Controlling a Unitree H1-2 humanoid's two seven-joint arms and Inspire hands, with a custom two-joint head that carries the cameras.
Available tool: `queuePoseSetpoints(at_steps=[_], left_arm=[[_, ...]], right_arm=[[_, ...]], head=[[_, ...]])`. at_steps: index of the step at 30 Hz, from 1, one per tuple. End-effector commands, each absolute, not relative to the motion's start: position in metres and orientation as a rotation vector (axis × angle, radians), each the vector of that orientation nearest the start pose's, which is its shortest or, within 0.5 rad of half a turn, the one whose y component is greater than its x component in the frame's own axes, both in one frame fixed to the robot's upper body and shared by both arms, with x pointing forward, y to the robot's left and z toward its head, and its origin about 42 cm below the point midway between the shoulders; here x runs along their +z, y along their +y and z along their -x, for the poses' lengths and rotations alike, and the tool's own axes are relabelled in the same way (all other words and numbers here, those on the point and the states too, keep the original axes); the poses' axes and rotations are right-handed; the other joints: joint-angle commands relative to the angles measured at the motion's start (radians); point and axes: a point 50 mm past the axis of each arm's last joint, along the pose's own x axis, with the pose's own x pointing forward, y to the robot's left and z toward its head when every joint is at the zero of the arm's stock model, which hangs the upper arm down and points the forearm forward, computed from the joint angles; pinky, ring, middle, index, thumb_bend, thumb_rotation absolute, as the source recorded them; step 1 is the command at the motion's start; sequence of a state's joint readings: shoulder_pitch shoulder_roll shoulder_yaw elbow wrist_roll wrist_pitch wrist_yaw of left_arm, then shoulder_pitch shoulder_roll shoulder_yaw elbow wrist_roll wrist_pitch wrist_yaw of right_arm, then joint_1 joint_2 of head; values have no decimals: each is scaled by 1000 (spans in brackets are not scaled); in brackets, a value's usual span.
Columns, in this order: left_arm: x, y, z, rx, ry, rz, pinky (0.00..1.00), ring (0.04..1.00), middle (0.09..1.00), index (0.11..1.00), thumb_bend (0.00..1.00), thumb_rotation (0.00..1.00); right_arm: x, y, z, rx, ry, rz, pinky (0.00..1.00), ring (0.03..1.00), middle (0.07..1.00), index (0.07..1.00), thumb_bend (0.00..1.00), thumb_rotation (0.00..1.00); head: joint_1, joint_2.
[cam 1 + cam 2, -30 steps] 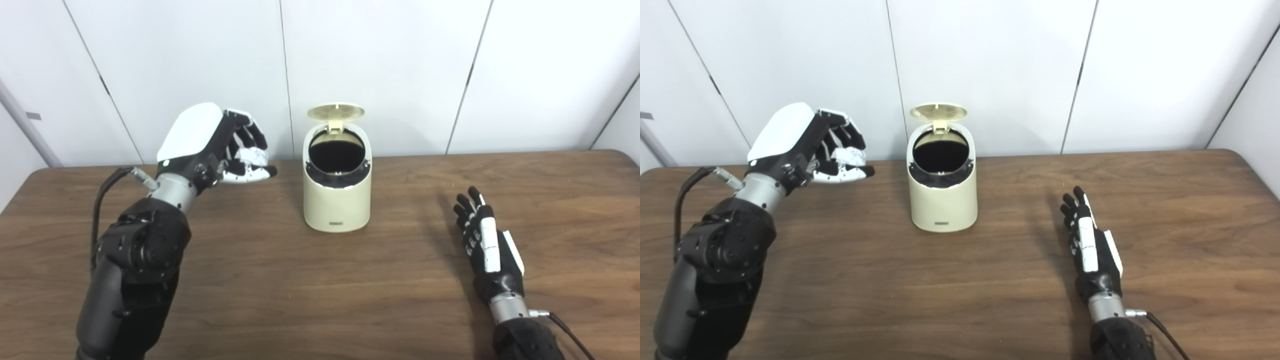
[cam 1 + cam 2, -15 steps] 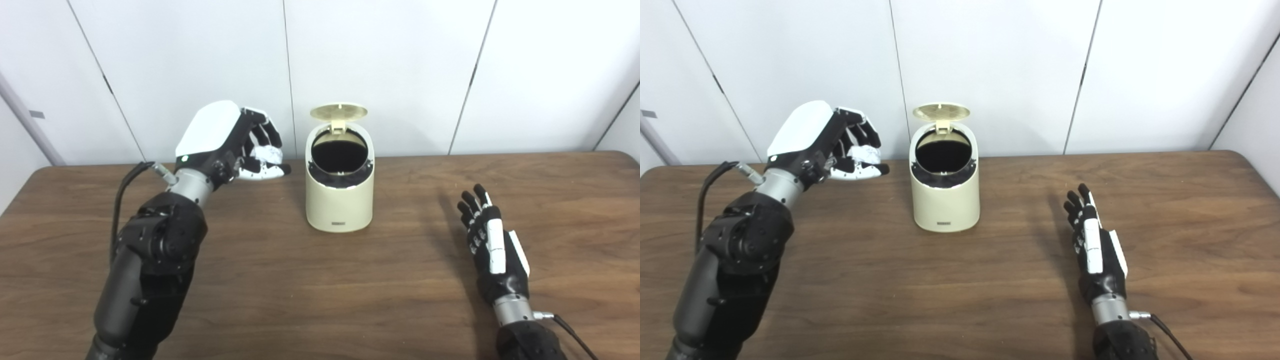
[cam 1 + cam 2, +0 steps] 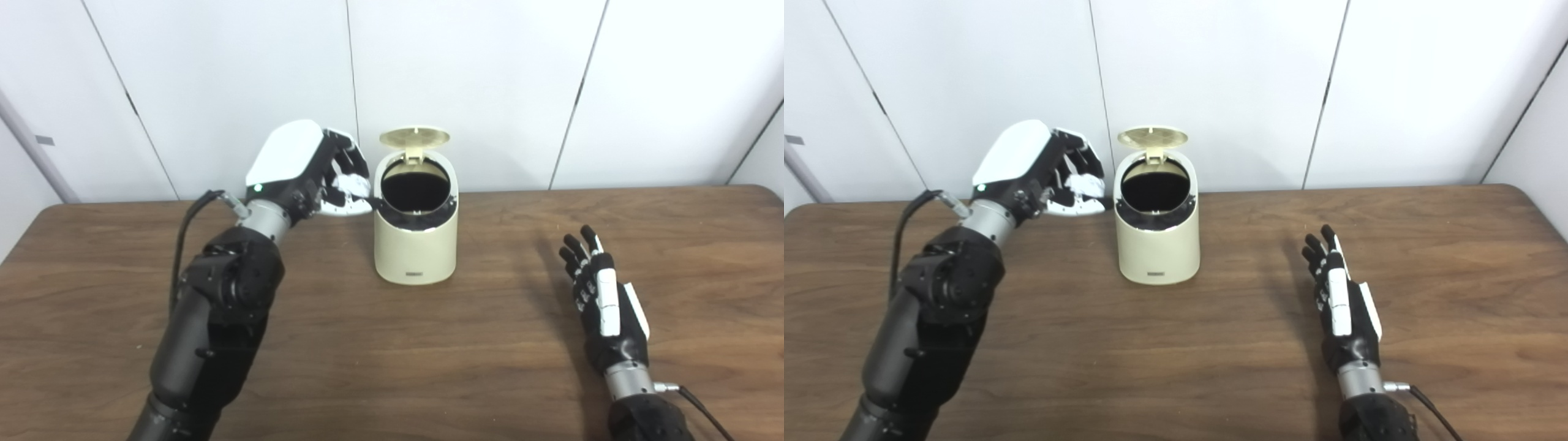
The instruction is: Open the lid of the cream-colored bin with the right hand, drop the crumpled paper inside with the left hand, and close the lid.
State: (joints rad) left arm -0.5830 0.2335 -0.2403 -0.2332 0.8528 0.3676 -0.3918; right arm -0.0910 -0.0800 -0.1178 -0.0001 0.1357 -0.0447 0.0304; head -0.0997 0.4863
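- Left hand [image 3: 306,171] grips the crumpled paper [image 3: 349,185], just beside the bin's [image 3: 416,245] rim.
- Lid [image 3: 414,136] stands open.
- Right hand [image 3: 603,306] hovers above the table [image 3: 392,355], fingers spread, holding nothing.

Crumpled paper [image 3: 1083,182] mostly behind fingers [image 3: 1088,160]

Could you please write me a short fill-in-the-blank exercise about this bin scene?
1. The lid of the cream-colored bin stands ____.
2. The crumpled paper is held by the ____ hand.
3. The right hand hovers above the ____, holding nothing.

Missing words: open; left; table
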Motion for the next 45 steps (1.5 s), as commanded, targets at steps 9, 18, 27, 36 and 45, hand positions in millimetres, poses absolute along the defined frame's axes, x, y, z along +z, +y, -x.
queuePoseSetpoints(at_steps=[9,18,27,36,45], left_arm=[[349,150,-408,-108,-458,-1081,332,386,503,489,472,0],[354,142,-413,-99,-455,-1039,319,384,497,498,471,0],[358,130,-416,-102,-489,-1054,314,377,496,511,470,0],[358,114,-416,-71,-500,-1064,294,375,492,525,467,0],[351,101,-414,-61,-524,-1054,285,394,517,530,467,0]], right_arm=[[130,-261,-308,-55,-177,-50,1000,964,946,990,587,1000],[124,-260,-305,-44,-151,-38,1000,970,958,998,599,1000],[123,-257,-303,-37,-142,-39,1000,951,946,988,606,1000],[124,-252,-302,-40,-132,-50,1000,953,943,982,619,1000],[122,-256,-302,-48,-135,-41,1000,962,944,991,620,1000]], head=[[-1,-2],[3,-4],[2,-4],[5,0],[2,1]])
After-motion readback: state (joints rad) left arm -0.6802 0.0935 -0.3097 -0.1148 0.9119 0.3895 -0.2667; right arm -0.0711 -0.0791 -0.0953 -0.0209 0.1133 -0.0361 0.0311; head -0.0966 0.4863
